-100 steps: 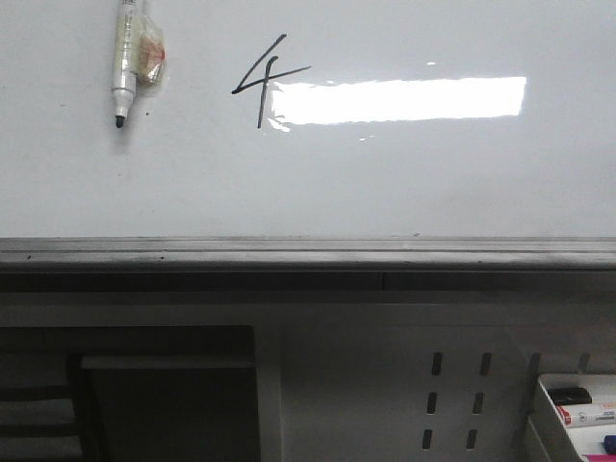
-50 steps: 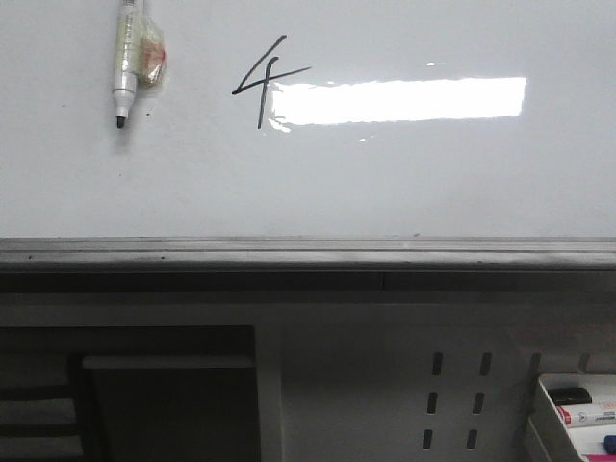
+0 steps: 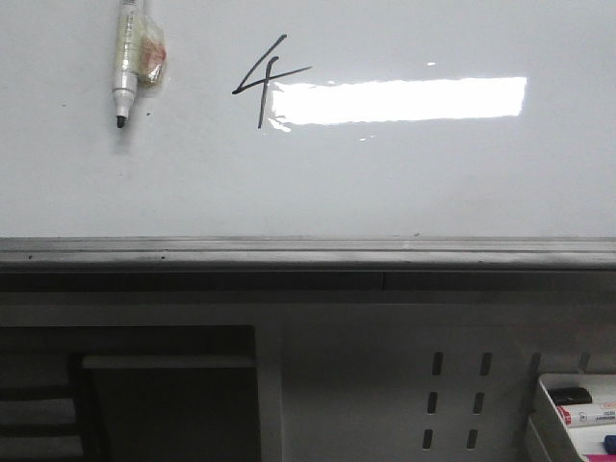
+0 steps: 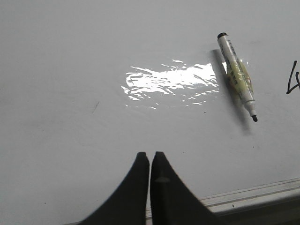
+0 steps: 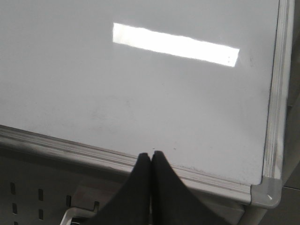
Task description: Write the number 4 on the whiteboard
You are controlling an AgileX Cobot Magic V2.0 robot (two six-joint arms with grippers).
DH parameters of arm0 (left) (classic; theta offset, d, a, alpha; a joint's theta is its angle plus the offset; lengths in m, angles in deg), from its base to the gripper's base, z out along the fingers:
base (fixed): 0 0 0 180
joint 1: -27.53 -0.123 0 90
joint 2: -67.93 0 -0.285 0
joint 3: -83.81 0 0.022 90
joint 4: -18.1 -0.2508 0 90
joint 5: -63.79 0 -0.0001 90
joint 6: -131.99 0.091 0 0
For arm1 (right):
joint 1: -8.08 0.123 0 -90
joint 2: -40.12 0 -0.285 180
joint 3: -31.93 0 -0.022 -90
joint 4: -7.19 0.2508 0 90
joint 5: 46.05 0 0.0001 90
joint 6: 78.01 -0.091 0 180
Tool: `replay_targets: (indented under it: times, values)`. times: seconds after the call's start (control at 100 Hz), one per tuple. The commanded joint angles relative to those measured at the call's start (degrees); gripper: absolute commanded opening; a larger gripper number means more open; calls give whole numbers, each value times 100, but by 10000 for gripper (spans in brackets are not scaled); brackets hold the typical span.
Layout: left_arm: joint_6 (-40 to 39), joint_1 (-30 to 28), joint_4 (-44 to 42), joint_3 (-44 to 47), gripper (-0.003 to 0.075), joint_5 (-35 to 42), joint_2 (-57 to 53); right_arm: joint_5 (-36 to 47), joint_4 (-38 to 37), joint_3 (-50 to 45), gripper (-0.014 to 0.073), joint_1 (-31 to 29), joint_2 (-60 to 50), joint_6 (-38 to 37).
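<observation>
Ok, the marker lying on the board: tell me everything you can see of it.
The marker is a slim white pen with a dark uncapped tip. A yellowish, crinkled wrap, perhaps tape or a label, with a reddish patch, clings to its barrel. It lies flat on the whiteboard, to the left of the number 4, tip towards the grey ledge; its far end runs out of the front view. Nothing holds it: the left gripper is shut and clear of it.

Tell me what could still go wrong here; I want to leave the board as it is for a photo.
The marker lies uncapped on the whiteboard, tip bare, so it may dry out or leave a stray mark if nudged. The number 4 sits close beside it and looks fresh; a passing arm could smear it. Both the left gripper and the right gripper are shut and empty over the board, so a low sweep could drag across the surface.
</observation>
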Motion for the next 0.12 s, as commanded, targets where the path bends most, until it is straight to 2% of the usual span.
replay_targets:
  times: [0.0, 0.11]
  values:
    - [-59, 46, 49, 164, -20, 446, -153, 399, -53, -121, -66, -31, -125, -22]
    - [-59, 46, 49, 164, -20, 446, -153, 399, -53, -121, -66, -31, -125, -22]
